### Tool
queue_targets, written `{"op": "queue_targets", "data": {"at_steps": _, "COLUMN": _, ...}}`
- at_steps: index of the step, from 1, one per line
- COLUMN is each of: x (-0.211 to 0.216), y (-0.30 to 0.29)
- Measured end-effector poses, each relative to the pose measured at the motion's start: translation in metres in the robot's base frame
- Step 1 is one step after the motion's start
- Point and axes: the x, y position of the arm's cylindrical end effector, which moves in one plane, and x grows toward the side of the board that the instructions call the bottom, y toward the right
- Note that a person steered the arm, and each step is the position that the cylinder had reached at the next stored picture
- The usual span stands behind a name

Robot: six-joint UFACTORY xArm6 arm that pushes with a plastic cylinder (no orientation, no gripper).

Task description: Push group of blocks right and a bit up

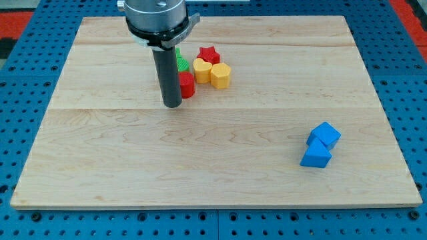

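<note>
A tight group of blocks sits in the upper middle of the wooden board: a red star, a yellow heart-like block, a yellow hexagon, a red block and a green block partly hidden behind the rod. My tip rests on the board just left of and slightly below the red block, touching or nearly touching it. The rod hides the left part of the group.
Two blue blocks lie touching at the lower right: a blue cube and a blue triangular block. The board sits on a blue perforated table.
</note>
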Motion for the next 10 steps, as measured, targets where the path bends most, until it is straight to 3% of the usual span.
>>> {"op": "queue_targets", "data": {"at_steps": 5, "x": -0.027, "y": 0.001}}
{"op": "queue_targets", "data": {"at_steps": 8, "x": -0.027, "y": 0.038}}
{"op": "queue_targets", "data": {"at_steps": 10, "x": -0.053, "y": 0.055}}
